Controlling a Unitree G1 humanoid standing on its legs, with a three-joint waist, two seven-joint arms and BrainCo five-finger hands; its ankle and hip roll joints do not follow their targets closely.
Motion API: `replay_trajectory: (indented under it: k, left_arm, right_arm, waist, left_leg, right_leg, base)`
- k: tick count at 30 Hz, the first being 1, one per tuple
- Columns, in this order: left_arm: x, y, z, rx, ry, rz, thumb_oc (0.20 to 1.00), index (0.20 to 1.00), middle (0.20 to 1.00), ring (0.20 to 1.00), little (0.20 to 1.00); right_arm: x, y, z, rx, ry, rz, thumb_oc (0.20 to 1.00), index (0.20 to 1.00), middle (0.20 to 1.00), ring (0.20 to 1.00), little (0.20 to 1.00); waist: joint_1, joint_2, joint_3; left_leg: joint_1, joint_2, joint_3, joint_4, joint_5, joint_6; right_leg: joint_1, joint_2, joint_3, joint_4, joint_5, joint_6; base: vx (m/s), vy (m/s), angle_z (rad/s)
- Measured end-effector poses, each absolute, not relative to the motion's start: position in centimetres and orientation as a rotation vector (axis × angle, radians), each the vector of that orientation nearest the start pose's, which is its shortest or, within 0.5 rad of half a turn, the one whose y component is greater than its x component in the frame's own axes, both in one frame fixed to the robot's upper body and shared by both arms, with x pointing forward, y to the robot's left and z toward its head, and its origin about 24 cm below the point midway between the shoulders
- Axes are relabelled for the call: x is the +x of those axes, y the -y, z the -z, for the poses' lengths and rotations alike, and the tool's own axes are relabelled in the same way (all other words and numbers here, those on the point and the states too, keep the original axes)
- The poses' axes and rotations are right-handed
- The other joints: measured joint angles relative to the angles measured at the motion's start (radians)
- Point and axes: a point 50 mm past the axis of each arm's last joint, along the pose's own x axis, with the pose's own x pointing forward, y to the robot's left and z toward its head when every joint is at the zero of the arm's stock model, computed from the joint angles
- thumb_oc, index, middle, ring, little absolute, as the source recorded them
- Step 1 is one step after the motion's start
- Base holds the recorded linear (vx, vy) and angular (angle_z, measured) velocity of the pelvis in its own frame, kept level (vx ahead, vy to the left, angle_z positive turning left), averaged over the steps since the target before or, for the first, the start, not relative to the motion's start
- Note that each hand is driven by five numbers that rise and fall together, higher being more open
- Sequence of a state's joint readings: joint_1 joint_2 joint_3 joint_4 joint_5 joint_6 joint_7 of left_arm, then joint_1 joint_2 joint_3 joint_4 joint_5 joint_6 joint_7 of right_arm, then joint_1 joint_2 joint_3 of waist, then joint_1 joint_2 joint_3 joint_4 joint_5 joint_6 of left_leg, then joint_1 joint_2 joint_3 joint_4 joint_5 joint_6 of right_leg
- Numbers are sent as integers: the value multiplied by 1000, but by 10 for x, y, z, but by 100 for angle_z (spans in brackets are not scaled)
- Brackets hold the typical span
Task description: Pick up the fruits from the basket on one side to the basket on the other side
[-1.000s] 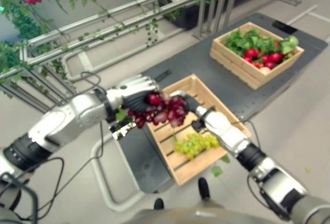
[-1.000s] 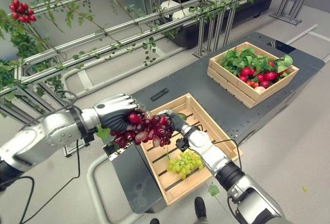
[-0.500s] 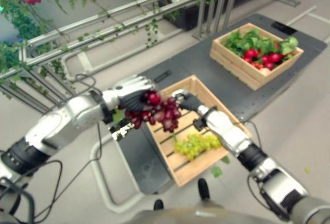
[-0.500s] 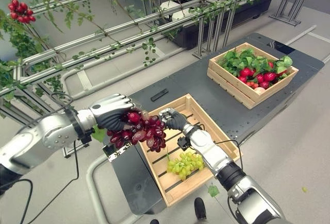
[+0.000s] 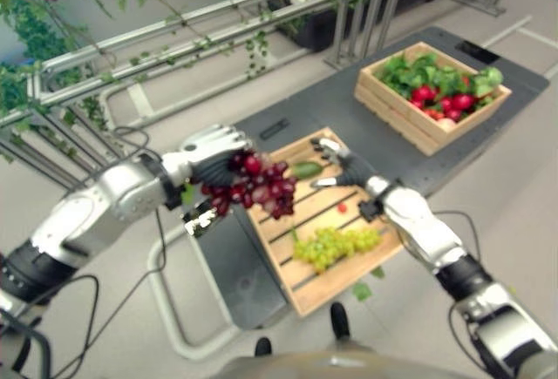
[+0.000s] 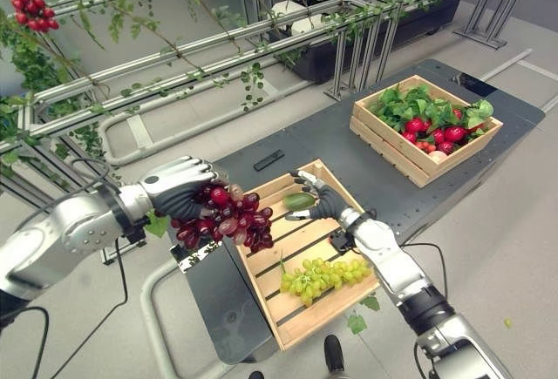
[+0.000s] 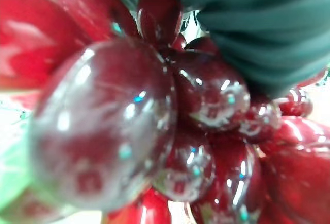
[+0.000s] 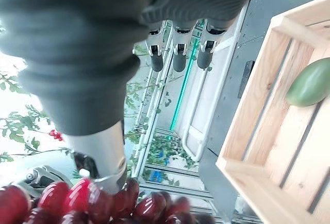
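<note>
My left hand (image 6: 179, 186) is shut on a bunch of dark red grapes (image 6: 225, 216), held in the air just left of the near wooden crate (image 6: 296, 241); the grapes (image 7: 103, 131) crowd the left wrist view. Over the crate's far end my right hand (image 6: 325, 205) hovers open, fingers (image 8: 178, 54) straight, apart from the bunch. A bunch of green grapes (image 6: 323, 276) and a green oval fruit (image 6: 298, 200) lie in this crate. The far crate (image 6: 384, 148) holds green leaves and red fruits (image 6: 425, 126).
Both crates stand on a dark grey platform (image 6: 288, 148) with a small black object (image 6: 268, 159) on it. Metal rails with vines (image 6: 174, 57) run behind, and a red berry cluster (image 6: 35, 9) hangs at the far left. Light floor surrounds the platform.
My right hand has come off the red grape bunch and drawn back to the right, now open. The left hand keeps the bunch and has shifted slightly left.
</note>
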State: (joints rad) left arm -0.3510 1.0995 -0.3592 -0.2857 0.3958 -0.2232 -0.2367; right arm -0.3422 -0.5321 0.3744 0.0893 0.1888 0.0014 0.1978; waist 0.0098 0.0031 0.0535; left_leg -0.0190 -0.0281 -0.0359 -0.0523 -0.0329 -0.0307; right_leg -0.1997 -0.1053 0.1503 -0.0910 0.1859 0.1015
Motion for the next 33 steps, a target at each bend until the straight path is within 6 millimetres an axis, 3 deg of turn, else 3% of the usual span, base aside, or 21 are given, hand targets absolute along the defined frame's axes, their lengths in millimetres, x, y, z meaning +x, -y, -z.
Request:
replay_trajectory:
  k: [8, 14, 22, 29, 33]
  left_arm:
    - [268, -190, -178, 1590, 446, 584, 200, 200, 200, 200, 200]
    - [272, -196, -170, 1552, 404, 525, 200, 200, 200, 200, 200]
    - [277, -195, -164, 1515, 393, 493, 200, 200, 200, 200, 200]
    - [286, -192, -165, 1469, 420, 428, 200, 200, 200, 200, 200]
    - [292, -200, -164, 1467, 392, 381, 200, 200, 200, 200, 200]
  right_arm:
    - [294, 152, -99, -402, 114, -523, 1000, 1000, 1000, 1000, 1000]
    - [285, 164, -89, -379, 79, -480, 1000, 1000, 1000, 1000, 1000]
    - [288, 147, -92, -368, 105, -516, 1000, 1000, 1000, 1000, 1000]
    - [293, 112, -107, -334, 191, -587, 1000, 1000, 1000, 1000, 1000]
    - [291, 107, -107, -328, 195, -598, 1000, 1000, 1000, 1000, 1000]
  waist:
    - [-20, -1, 1]
    - [-24, -1, 2]
    - [-22, 0, 2]
    - [-22, 1, 2]
    - [-22, 1, 2]
  left_leg:
    - [7, 1, 1, -9, 3, 3]
    - [20, 5, 4, -27, 4, 1]
    - [26, 7, 5, -33, 10, 2]
    - [30, 7, 4, -31, 10, 2]
    - [29, 7, 4, -31, 10, 2]
  right_leg:
    - [2, 0, 0, 0, -2, 0]
    - [6, 4, 0, 0, -7, 0]
    - [8, 6, 1, 0, -7, -1]
    - [13, 6, 1, 0, -7, -1]
    - [13, 5, 0, 0, -7, -1]
  base:
    - [-8, 0, 0]
    - [11, 0, -2]
    - [-6, 0, 0]
    - [0, 0, 0]
    - [0, 0, 0]
